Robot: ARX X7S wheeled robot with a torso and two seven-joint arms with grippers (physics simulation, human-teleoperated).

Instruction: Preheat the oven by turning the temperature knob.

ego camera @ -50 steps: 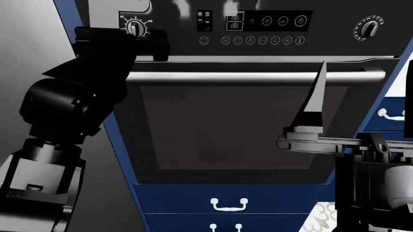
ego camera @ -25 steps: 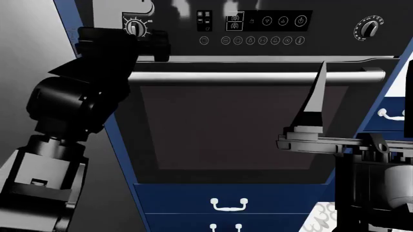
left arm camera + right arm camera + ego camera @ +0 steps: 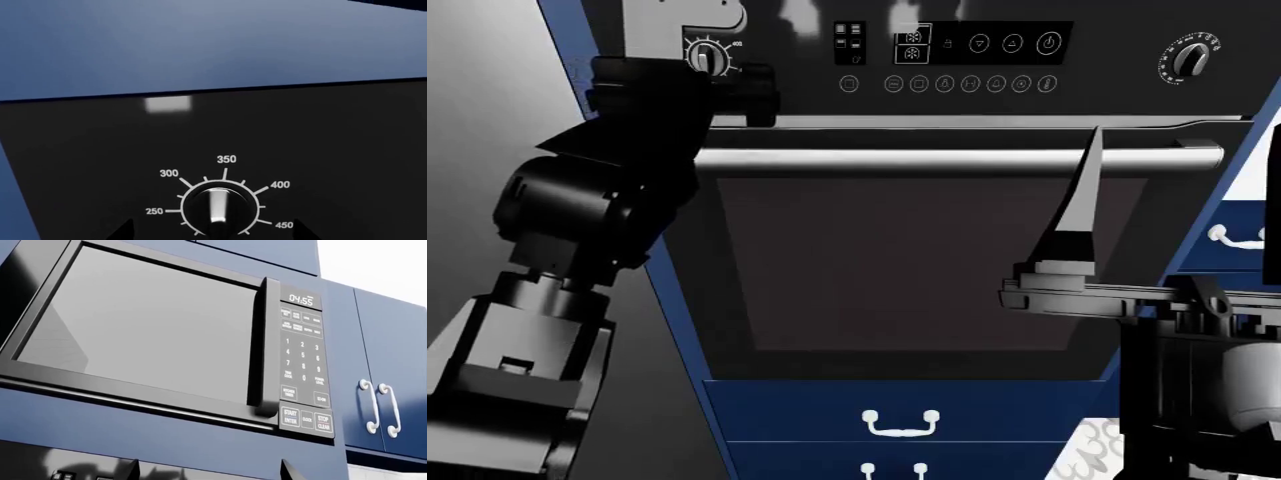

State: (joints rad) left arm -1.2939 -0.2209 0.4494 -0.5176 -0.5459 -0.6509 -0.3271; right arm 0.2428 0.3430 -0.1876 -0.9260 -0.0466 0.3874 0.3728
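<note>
The black oven (image 3: 934, 270) with its dark glass door and silver bar handle (image 3: 961, 158) fills the head view. The temperature knob (image 3: 705, 55), black with a silver ridge and white numerals, sits at the panel's upper left. My left gripper (image 3: 718, 88) is right at it and covers its lower dial. In the left wrist view the knob (image 3: 219, 209) lies between the open fingertips (image 3: 123, 231), its ridge pointing near 350; I cannot tell if they touch it. My right gripper (image 3: 1177, 180) is open and empty, raised before the door's right side, one finger (image 3: 1081, 195) upright.
A second black knob (image 3: 1190, 60) with a dial of dashes sits at the panel's right. The display and round buttons (image 3: 974, 62) lie between. Blue drawers (image 3: 901, 425) are below the oven. The right wrist view shows a microwave (image 3: 153, 335) and blue cabinet doors (image 3: 380, 407).
My left arm has risen a little, and its gripper now covers the lower part of the temperature knob's dial. The right arm has not moved.
</note>
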